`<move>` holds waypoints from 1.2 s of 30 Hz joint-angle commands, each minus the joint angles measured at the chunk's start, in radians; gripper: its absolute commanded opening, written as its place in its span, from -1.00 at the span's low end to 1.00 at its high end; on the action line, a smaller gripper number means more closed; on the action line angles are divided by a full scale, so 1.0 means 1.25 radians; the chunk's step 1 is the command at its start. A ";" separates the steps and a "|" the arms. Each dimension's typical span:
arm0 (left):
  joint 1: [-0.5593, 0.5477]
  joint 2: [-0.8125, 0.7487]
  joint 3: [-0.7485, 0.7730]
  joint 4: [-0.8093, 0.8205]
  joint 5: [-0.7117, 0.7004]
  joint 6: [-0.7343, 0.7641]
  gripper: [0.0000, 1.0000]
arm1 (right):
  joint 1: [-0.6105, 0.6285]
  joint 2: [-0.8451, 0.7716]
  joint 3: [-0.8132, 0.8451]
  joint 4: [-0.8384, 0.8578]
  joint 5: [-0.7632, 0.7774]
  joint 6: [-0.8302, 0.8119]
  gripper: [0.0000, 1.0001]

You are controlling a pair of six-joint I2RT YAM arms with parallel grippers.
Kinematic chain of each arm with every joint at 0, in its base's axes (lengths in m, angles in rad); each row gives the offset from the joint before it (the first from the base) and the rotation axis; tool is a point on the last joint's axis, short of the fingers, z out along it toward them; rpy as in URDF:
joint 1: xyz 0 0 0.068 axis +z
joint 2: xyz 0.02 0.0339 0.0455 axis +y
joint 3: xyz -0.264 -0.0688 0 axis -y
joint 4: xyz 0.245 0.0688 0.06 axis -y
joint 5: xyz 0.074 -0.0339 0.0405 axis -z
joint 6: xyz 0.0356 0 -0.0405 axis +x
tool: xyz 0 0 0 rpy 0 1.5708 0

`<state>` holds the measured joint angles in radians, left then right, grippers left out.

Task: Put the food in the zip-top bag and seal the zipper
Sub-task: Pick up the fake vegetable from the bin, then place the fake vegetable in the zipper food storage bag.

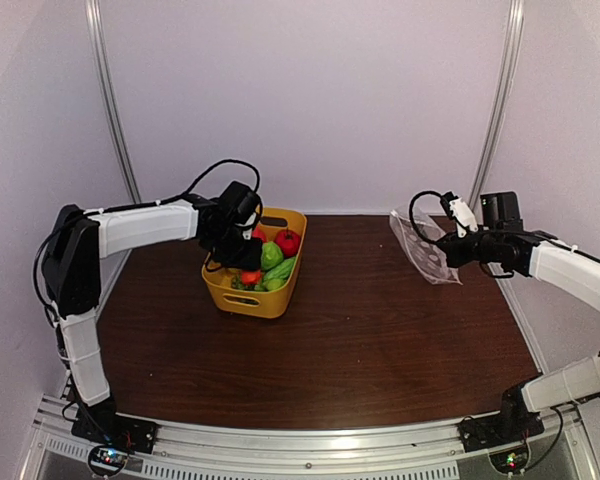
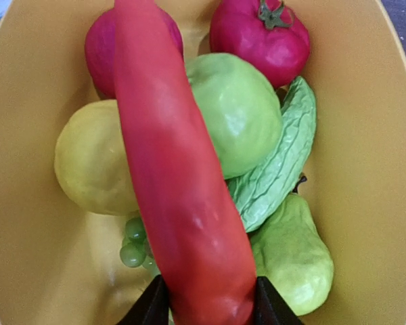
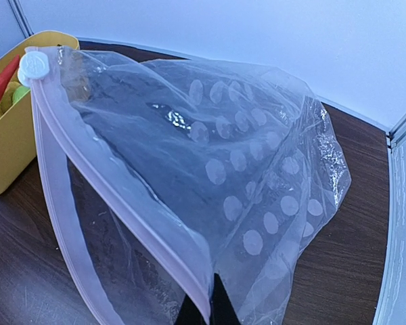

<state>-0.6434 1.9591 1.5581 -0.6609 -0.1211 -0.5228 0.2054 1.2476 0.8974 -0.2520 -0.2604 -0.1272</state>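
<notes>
Food point(image 2: 238, 112): one long red piece point(image 2: 169, 169), two red rounds point(image 2: 260, 42).

basket point(image 2: 27, 203): yellow | long vegetable point(image 2: 176, 203): red-orange | tomato point(image 2: 260, 37): deep red, green stem | round fruit point(image 2: 237, 112): pale green | lemon point(image 2: 95, 159): yellow | cucumber point(image 2: 277, 162): green, ridged | zip-top bag point(image 3: 257, 189): clear, pale dots | zipper point(image 3: 142, 227): pale pink | table point(image 3: 20, 271): dark brown wood grain

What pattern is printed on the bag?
Pale dots on the bag; best in right wrist view.
</notes>
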 commanded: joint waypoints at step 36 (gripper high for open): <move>-0.264 -0.090 -0.093 0.538 0.681 -0.145 -0.74 | 0.160 0.148 0.197 -0.055 0.179 -0.009 -1.00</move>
<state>-0.9783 1.7836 1.4414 -0.1719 0.6258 -0.5694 0.3771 1.4311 1.1217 -0.3126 -0.0711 -0.1318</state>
